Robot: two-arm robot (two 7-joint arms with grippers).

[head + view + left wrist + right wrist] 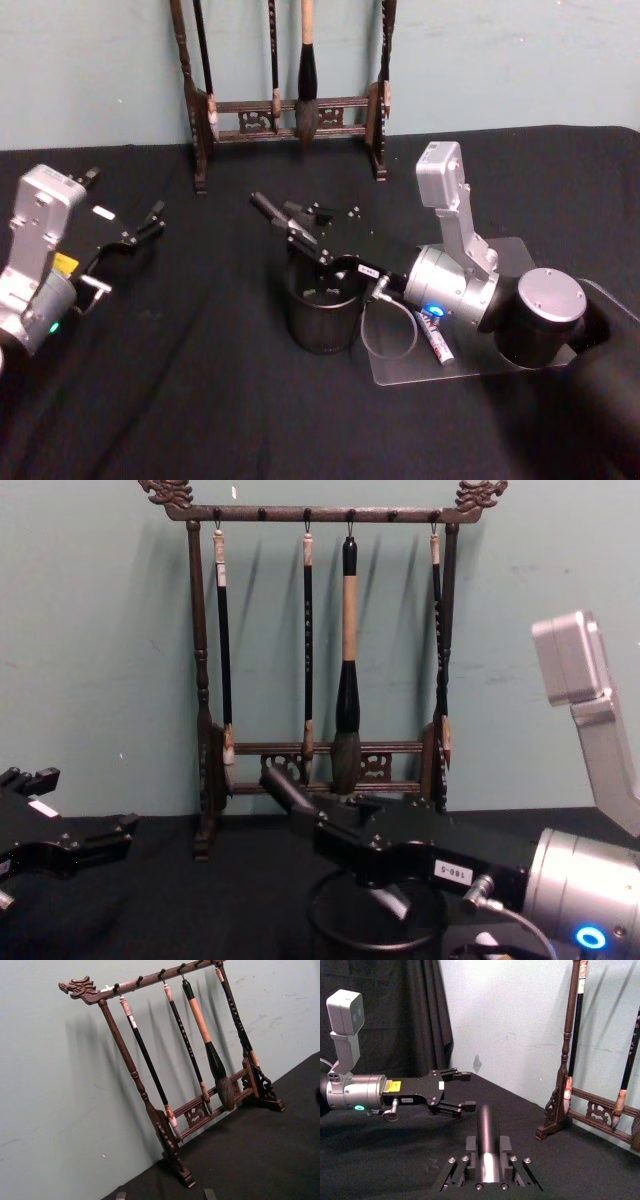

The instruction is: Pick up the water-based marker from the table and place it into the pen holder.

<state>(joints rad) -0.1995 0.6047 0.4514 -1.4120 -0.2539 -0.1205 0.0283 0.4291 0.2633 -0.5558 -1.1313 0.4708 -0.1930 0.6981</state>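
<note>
we see the right gripper (298,228) clamped on the water-based marker (268,208), whose long axis slants down toward the mouth of the pen holder (322,328) mid-desk, directly beneath. the left gripper (143,228) idles, fingers apart, near the desk's left edge.

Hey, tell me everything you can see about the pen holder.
The pen holder is a round black mesh cup with a solid rim, standing upright on the black cloth mid-table. The right gripper, shut on a dark marker, hangs over its opening. A clear tray lies just to its right; whether they touch is unclear.
</note>
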